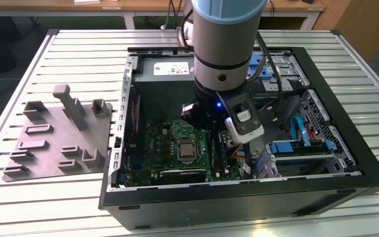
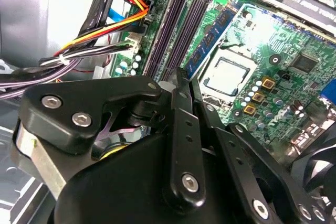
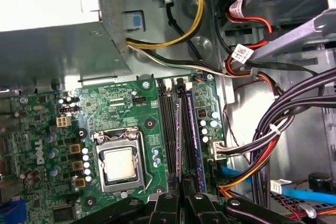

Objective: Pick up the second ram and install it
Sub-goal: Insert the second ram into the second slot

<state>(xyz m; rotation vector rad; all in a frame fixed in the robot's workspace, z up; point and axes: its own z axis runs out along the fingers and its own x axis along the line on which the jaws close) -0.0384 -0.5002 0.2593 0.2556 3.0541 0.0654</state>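
Two sticks crowd those slots now, so keep yours square to its slot and press evenly (no tilt); your gripper (image 2: 181,80) is nearly pressed together, pinching the second ram (image 3: 188,129) edge-up, down in the motherboard slots (image 3: 169,124) beside the CPU socket (image 3: 119,163)

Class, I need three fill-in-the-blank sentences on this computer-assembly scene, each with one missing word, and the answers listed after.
1. The gripper hangs inside the open computer ____, above the green board.
2. The memory stick stands on its edge in a long black ____ on the board.
3. The square metal processor sits in its socket on the ____ circuit board.
4. The grey plate with upright blocks lies on the slatted ____, outside the computer.

Missing words: case; slot; green; table
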